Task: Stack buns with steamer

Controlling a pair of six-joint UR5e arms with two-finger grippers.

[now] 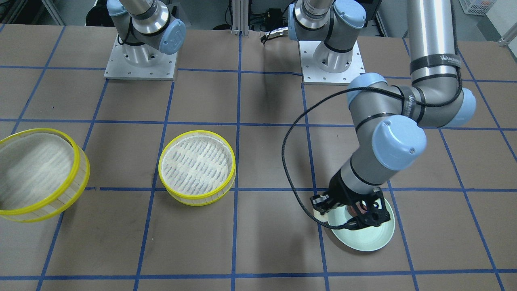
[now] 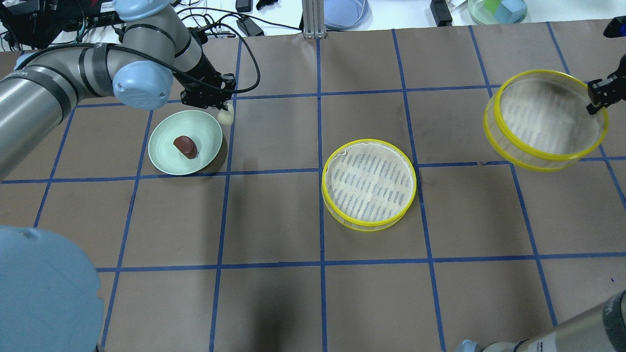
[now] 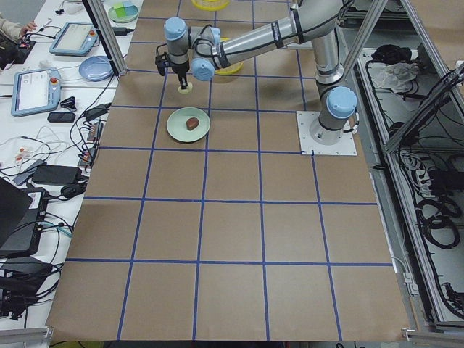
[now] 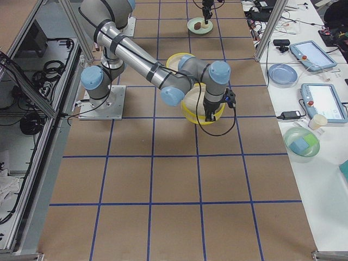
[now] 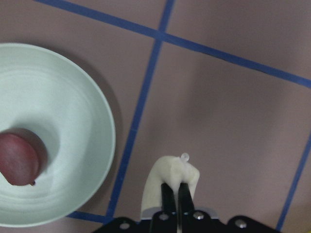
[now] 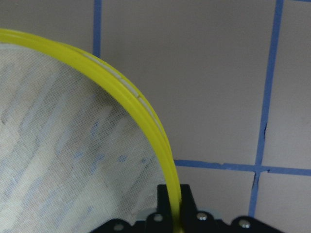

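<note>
My left gripper [image 2: 221, 107] is shut on the pale cream bun [image 2: 225, 116] and holds it just past the far right rim of the pale green plate [image 2: 164, 129]. In the left wrist view the cream bun [image 5: 167, 174] sits between the fingers [image 5: 168, 194], over bare table. The dark reddish-brown bun [image 2: 186, 146] lies on the plate [image 5: 68, 116]. My right gripper [image 2: 597, 96] is shut on the rim of a yellow steamer tray [image 2: 543, 120] and holds it lifted and tilted. A second yellow steamer tray [image 2: 369, 183] stands on the table's middle.
Both arm bases [image 1: 140, 56] stand at the robot's side of the table. A black cable [image 1: 288, 161] loops from the left wrist. Blue tape lines grid the brown table. Dishes and cables [image 2: 345, 12] lie beyond the far edge.
</note>
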